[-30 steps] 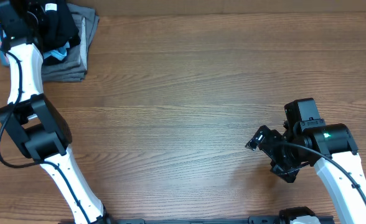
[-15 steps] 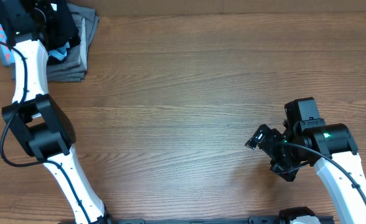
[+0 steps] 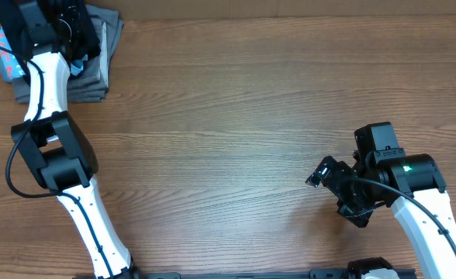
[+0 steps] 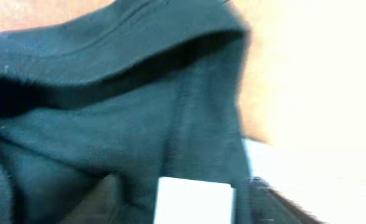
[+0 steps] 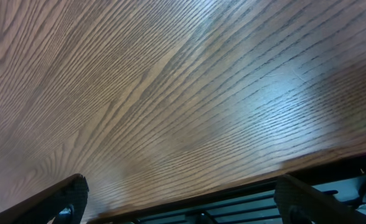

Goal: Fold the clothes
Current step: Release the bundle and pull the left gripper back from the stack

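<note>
At ten o'clock my left pincer met the dark garment, grip unreadable; my right pincer gaped at four o'clock.

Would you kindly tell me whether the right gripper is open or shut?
Open: the right gripper shows its fingertips far apart at the wrist view's lower corners, only table between them.
</note>
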### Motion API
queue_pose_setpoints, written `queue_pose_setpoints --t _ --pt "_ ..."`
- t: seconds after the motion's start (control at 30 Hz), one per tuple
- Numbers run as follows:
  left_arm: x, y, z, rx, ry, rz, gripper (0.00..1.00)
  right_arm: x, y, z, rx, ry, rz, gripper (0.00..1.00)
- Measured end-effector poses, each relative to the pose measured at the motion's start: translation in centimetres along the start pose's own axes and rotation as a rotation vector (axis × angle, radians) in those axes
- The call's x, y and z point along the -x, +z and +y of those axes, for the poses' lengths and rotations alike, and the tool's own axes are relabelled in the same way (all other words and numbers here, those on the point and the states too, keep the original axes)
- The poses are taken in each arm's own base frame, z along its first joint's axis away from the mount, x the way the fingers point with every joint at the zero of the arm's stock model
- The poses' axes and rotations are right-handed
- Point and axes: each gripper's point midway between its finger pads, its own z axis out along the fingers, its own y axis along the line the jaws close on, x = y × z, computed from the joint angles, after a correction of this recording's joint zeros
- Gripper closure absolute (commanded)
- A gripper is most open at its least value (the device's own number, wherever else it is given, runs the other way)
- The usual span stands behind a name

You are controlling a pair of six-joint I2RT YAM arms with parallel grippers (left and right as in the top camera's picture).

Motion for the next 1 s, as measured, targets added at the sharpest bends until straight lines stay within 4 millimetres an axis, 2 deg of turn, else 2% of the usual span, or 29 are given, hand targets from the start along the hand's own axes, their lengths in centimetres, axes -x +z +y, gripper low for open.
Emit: queue_pose_setpoints --t 0.03,0.1,0.23,0.37,0.47,0.5,0.6,0.7,0.77,1.0 --pt "0.5 -0.4 -0.4 -0.018 0.002 -0.006 0.00 0.0 0.0 0.0 0.000 -0.001 0.001 0.00" --pt "2.0 -1.7 -1.1 -0.050 0.003 -0.023 0.00 0.0 0.0 0.0 0.000 -0.006 0.001 0.00" --pt "5.7 -5.9 -2.7 -0.111 0.007 -0.043 0.00 0.2 0.0 0.3 0.011 -0.030 -0.010 0.00" --pt "9.9 -12.6 -5.1 -0.205 0.013 -0.065 0.00 0.5 -0.3 0.7 0.024 -0.081 -0.024 0.00" --pt "12.6 -18.6 -7.2 -0.295 0.002 -0.082 0.00 0.9 -1.3 1.5 0.047 -0.128 -0.050 0.00" --pt "12.8 -20.7 -8.0 -0.329 -0.008 -0.066 0.00 1.1 -1.7 1.9 0.057 -0.145 -0.063 0.00" --pt "13.0 -26.5 -10.0 -0.414 -0.036 -0.020 0.00 1.7 -3.9 3.6 0.106 -0.211 -0.120 0.00" --pt "11.9 -31.9 -11.4 -0.466 -0.044 0.051 0.00 2.1 -5.6 4.9 0.149 -0.274 -0.173 0.00" --pt "10.8 -34.7 -11.9 -0.486 -0.034 0.094 0.00 2.1 -6.5 5.3 0.179 -0.319 -0.215 0.00" --pt "6.8 -41.2 -12.9 -0.515 -0.017 0.237 0.00 0.5 -8.9 4.8 0.238 -0.395 -0.297 0.00"
